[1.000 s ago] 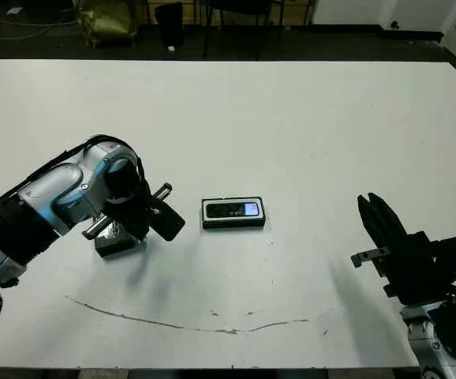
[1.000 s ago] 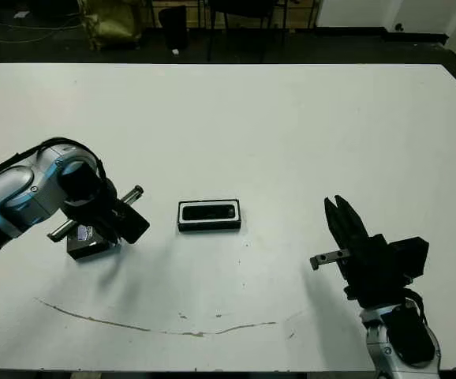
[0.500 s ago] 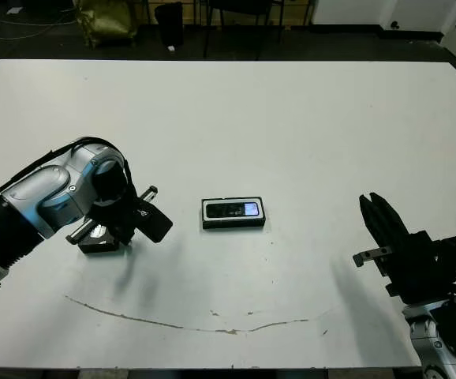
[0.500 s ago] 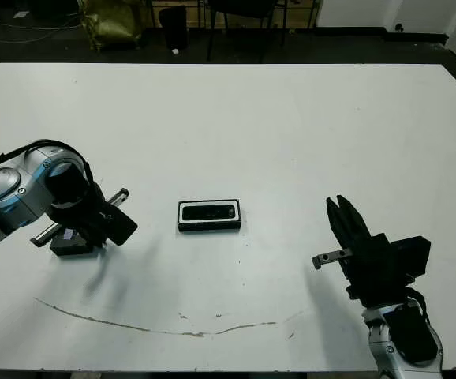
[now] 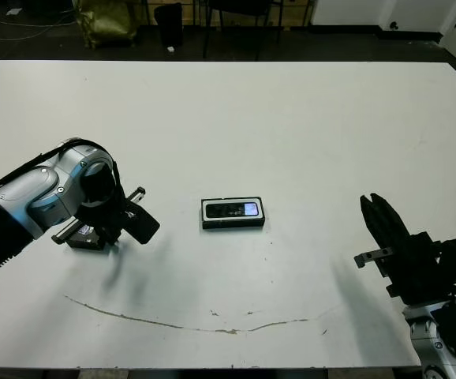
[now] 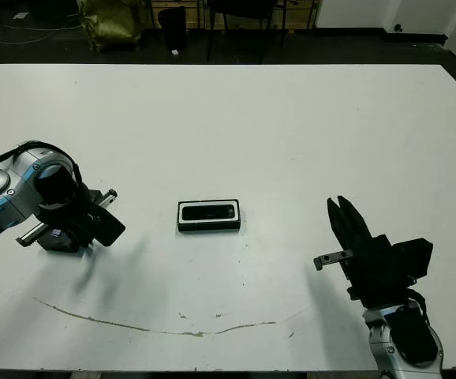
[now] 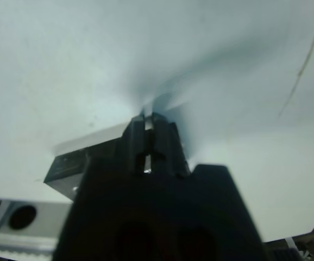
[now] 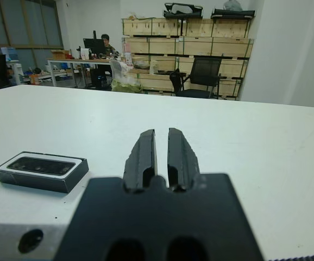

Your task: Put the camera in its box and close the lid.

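Left claw (image 5: 94,234), shut, has pushed the lid (image 5: 82,237) leftward.

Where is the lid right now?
In the head views the lid lies on the table's left side under the left gripper, well left of the box at the table's middle.

Matt white table (image 5: 291,118) with a thin brownish scuff line (image 5: 173,322); box (image 5: 233,213) of matt black walls and white lining holding a glossy black camera (image 5: 236,209); grippers of matt black plastic, left arm (image 5: 35,197) shell of smooth silvery metal.
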Controlling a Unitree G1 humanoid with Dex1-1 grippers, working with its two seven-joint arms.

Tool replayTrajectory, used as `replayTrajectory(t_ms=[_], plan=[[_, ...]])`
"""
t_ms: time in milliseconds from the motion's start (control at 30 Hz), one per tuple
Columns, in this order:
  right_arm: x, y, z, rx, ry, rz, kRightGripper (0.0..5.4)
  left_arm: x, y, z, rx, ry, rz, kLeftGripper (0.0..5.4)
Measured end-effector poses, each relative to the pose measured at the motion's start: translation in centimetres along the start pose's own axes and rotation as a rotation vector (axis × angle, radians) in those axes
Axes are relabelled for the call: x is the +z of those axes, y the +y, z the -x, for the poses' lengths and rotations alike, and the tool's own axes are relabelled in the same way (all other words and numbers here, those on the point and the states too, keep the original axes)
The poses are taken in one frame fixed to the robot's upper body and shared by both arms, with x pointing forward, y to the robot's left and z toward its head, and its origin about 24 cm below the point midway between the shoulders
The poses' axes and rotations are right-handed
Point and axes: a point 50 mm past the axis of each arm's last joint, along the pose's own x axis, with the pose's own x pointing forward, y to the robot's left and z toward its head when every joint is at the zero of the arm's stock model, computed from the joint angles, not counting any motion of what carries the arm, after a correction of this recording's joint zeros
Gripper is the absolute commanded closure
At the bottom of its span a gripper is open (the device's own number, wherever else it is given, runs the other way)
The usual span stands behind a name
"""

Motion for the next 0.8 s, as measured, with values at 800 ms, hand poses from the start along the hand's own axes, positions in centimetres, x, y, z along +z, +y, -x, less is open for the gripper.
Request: replayTrajectory(t_ms=[800], plan=[[-0.5,-0.1,-0.1,0.02,0.009,-0.011,5.39,2.6,-1.2,4.3,0.174,-0.372,0.079,5.4]])
